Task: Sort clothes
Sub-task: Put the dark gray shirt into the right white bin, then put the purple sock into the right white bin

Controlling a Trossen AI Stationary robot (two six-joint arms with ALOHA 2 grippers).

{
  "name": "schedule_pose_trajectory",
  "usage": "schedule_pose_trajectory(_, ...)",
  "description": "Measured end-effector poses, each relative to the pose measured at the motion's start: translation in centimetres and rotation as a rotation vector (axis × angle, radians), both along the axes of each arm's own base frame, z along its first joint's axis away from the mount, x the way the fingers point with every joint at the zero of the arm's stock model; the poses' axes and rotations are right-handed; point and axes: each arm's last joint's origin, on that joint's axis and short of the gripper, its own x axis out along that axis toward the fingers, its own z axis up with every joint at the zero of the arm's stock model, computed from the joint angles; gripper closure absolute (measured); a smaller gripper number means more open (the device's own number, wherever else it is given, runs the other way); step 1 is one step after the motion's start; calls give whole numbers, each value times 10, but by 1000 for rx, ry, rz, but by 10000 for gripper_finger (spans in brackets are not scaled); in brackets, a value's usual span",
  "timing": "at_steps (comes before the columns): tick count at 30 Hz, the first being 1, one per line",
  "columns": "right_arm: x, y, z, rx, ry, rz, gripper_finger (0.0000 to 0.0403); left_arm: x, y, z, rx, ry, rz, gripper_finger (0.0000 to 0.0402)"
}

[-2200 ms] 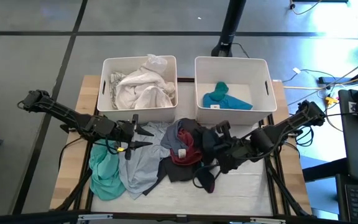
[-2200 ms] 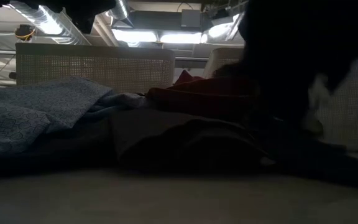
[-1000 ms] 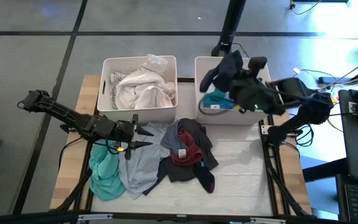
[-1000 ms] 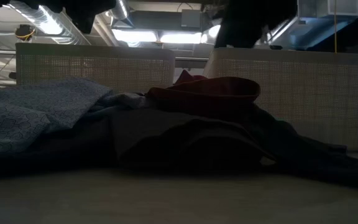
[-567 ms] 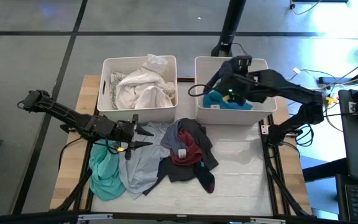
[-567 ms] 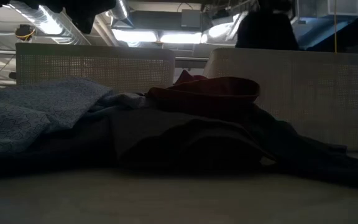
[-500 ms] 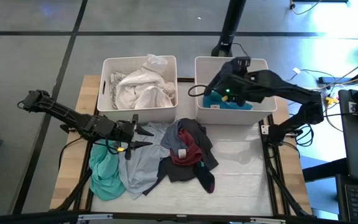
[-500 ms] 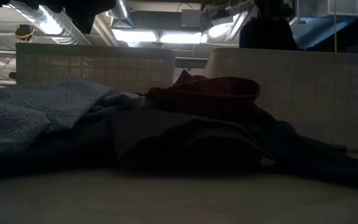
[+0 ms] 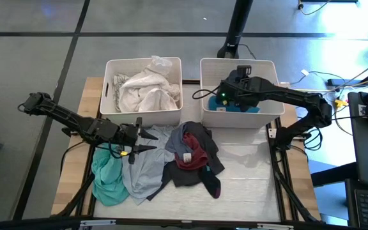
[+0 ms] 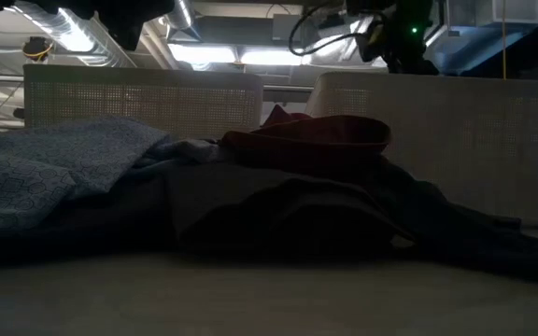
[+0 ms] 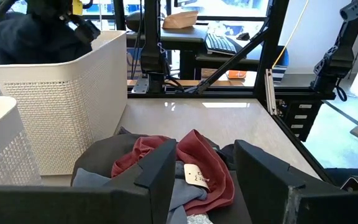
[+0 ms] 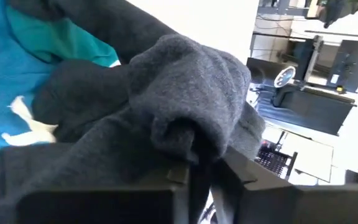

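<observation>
My right gripper (image 9: pixel 224 97) reaches down into the right white bin (image 9: pixel 275 82) and is shut on a black garment (image 12: pixel 185 81). The garment lies bunched over a bright blue garment (image 9: pixel 241 105) in that bin. My left gripper (image 9: pixel 149 140) is open and empty, hovering over the pale grey-blue garment (image 9: pixel 142 172). On the table lie a teal-green garment (image 9: pixel 107 182), a dark red garment (image 9: pixel 190 153) and another black garment (image 9: pixel 200 176) in a heap. White clothes (image 9: pixel 145 89) fill the left bin (image 9: pixel 107 89). My right gripper pinches a bunched fold of the black garment (image 12: pixel 194 146) between its two fingers (image 12: pixel 238 177). The fingers come from above, pointing down into the bin. The fabric bulges over the fingertips and rests on the blue garment (image 12: pixel 17 93) beneath it.
The two bins stand side by side at the table's far edge. The heap of clothes covers the table's left and middle. Bare tabletop (image 9: pixel 254 179) lies at the near right. Stands and desks show in the room beyond the table.
My right gripper, holding the black garment, has moved sideways from over the heap on the table to the right bin. The garment hung below the gripper and now lies bunched inside the bin on the blue garment. The heap on the table has not moved.
</observation>
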Motion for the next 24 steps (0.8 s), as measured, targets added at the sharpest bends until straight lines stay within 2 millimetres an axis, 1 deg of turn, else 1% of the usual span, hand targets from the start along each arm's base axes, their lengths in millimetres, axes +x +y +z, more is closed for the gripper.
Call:
schedule_pose_trajectory(5, 2, 2, 6, 62, -48, 23, 284, 0, 0, 0, -9, 1, 1, 249)
schedule_pose_trajectory(11, 1, 6, 26, 194, -153, 41, 206, 0, 0, 0, -11, 1, 2, 249)
schedule_pose_trajectory(14, -1, 8, 35, 262, -203, 42, 173, 0, 0, 0, -24, 3, 3, 249)
schedule_pose_trajectory(18, -1, 12, 45, 383, -296, 51, 140, 0, 0, -1, -29, 10, 4, 249)
schedule_pose_trajectory(21, 4, 24, 46, 443, -319, 102, 123, 0, 0, -1, -30, 11, 5, 249)
schedule_pose_trajectory(24, 11, 42, 47, 466, -339, 178, 113, 0, 0, -1, -30, 11, 5, 249)
